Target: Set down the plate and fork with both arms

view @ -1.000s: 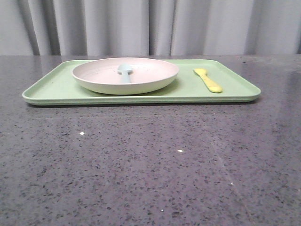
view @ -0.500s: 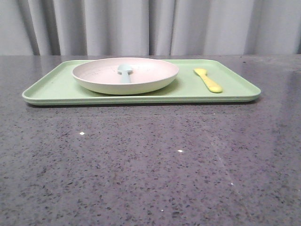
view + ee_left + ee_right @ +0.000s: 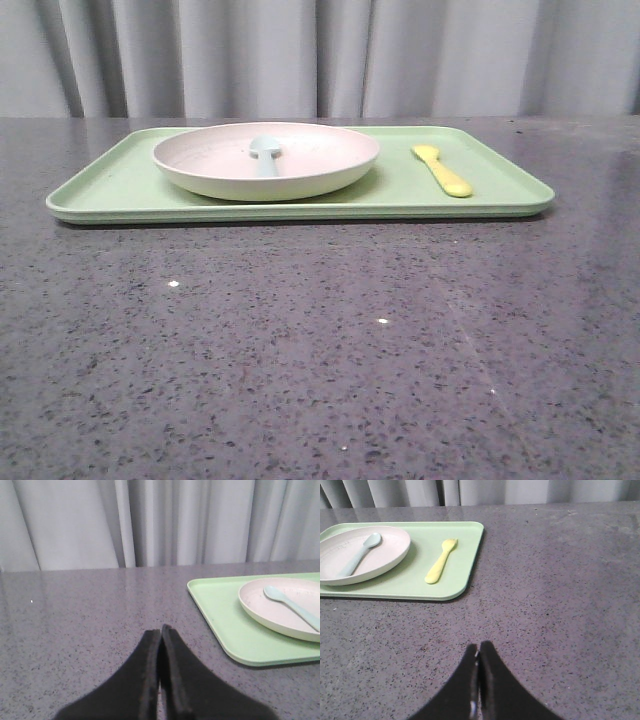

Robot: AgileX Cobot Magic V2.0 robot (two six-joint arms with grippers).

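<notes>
The plate (image 3: 300, 160), pinkish-white inside and cream outside, sits on the left half of a light-green tray (image 3: 120, 195). The small yellow fork (image 3: 442, 169) lies on the tray's right part, apart from the plate. The plate also shows in the left wrist view (image 3: 270, 611) and in the right wrist view (image 3: 380, 555), the fork in the right wrist view (image 3: 441, 560). My left gripper (image 3: 160, 630) is shut and empty over bare table, short of the tray's left end. My right gripper (image 3: 479, 647) is shut and empty over the table, well short of the tray. Neither arm shows in the front view.
A pale blue spoon (image 3: 264, 154) lies inside the plate. The tray stands at the back of the dark speckled table (image 3: 320, 340). A grey curtain (image 3: 320, 55) hangs behind the table's far edge.
</notes>
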